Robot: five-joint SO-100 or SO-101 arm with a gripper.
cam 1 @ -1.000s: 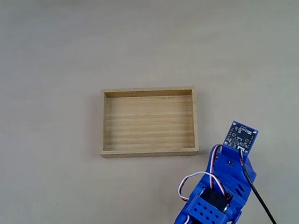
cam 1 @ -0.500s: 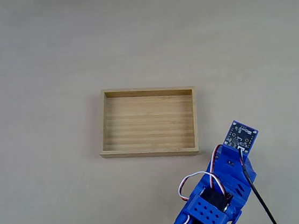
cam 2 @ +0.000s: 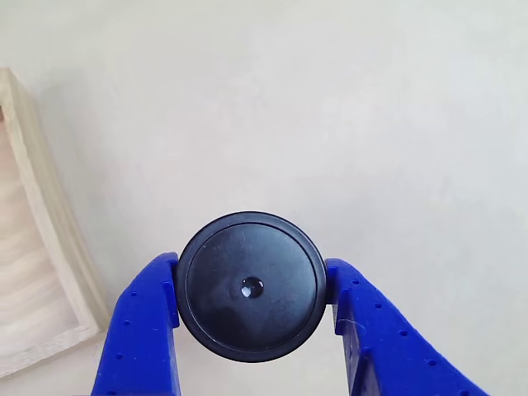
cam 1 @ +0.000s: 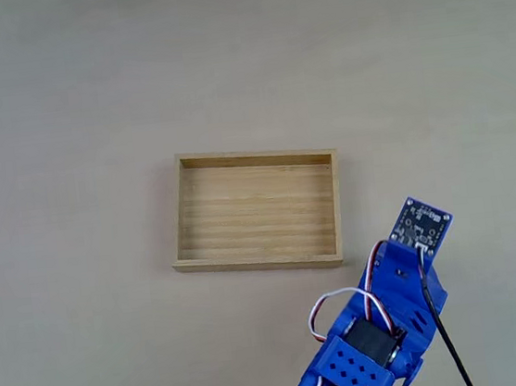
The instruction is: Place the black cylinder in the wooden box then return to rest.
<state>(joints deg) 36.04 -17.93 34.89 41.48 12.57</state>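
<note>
The black cylinder (cam 2: pixel 252 287), round-topped with a tiny central dot, sits between my blue fingers (cam 2: pixel 144 330) in the other view. My gripper (cam 2: pixel 252 290) is shut on it, one finger pressing each side. The wooden box (cam 1: pixel 257 210) lies empty in the middle of the table in the fixed view; its corner wall (cam 2: pixel 49 223) shows at the left edge of the other view. The blue arm (cam 1: pixel 385 323) reaches in from the bottom, just right of and below the box's lower right corner. In the fixed view the arm hides the cylinder.
A pale beige tabletop (cam 1: pixel 89 100) surrounds the box on all sides. A small circuit board (cam 1: pixel 420 223) tops the arm's wrist, and a black cable (cam 1: pixel 448 344) trails down to the bottom edge.
The arm's wrist and circuit board have shifted slightly to the right and up in the fixed view. The box has not moved.
</note>
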